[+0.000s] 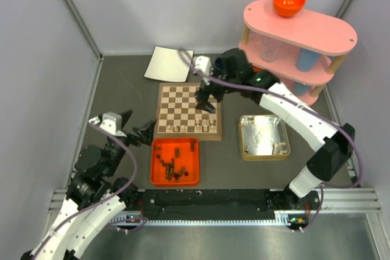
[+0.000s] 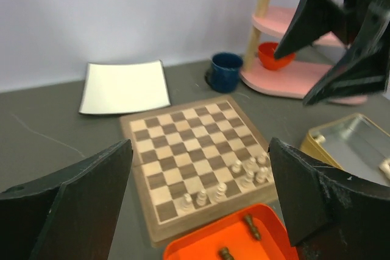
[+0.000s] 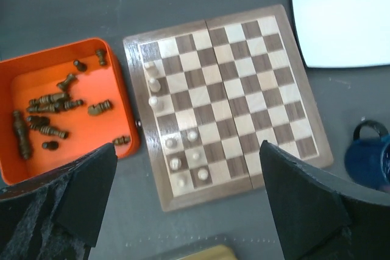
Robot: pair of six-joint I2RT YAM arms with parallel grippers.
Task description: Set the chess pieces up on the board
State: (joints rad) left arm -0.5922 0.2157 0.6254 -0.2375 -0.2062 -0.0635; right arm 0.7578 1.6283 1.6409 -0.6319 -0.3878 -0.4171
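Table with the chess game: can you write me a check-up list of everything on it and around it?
Surface: dark grey table.
Job's things: board flat mid-table. Several pale pieces stand on its two near rows. Dark pieces lie in the orange tray in front of it. A few more pieces lie in the tin at its right.
Clutter: white sheet and blue cup behind the board. Pink shelf at the far right, orange bowl on top.
Grippers: left gripper open, empty, near the tray. Right gripper open, empty, above the board.
Cables: purple cables run along both arms.
Surroundings: grey walls; metal rail at the near edge.
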